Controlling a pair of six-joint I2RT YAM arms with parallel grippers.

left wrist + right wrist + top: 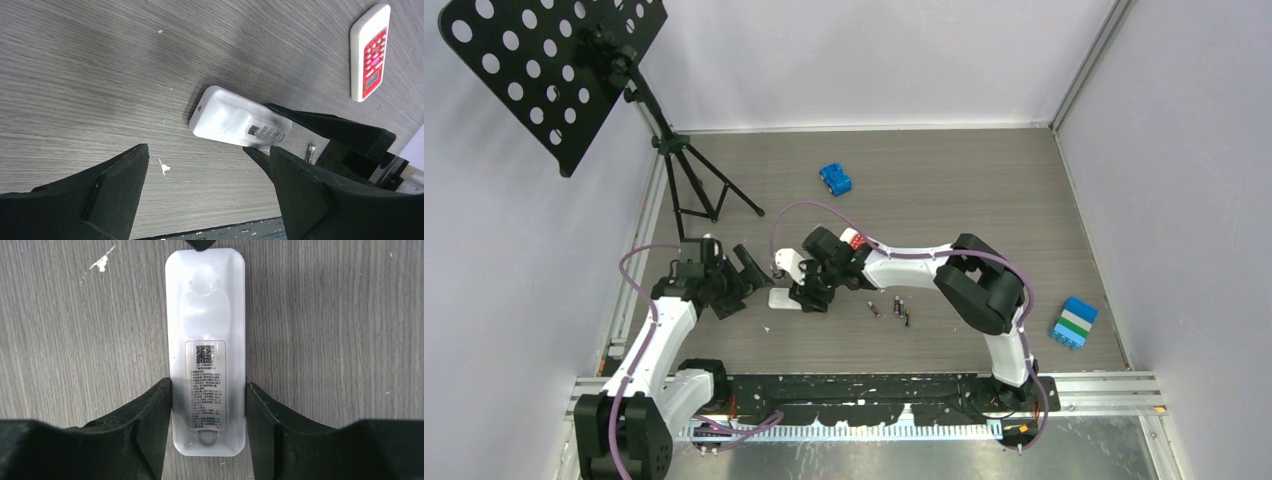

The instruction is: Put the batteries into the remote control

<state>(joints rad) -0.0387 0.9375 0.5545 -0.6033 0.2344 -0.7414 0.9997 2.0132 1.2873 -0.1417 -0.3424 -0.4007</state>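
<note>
While the right pincer (209, 384) is clamped across the long sides of the white remote (207, 315), which lies back face up on the bench (75, 340), we judge the main risk to be a slip. The casing looks smooth and the grip falls toward one end, so a lift could let it pivot or drop. Pressure beside the label (206, 385) may also pin the battery cover, which appears fitted; no open compartment shows.

The left pincer (207, 149) stands wide and empty at 9 o'clock of this remote in the top view. If it closes in carelessly, it could strike the right pincer. The batteries (898, 306) lie loose on the bench at 3 o'clock of the remote, and a sweep of the right arm would roll them away.

Count:
- white remote: one
- red-and-white calculator (370, 52): one
- batteries: at least three, possibly four; too small to separate
- blue toy car (835, 179): one
- block stack (1074, 322): one
- music stand (554, 70): one
</note>
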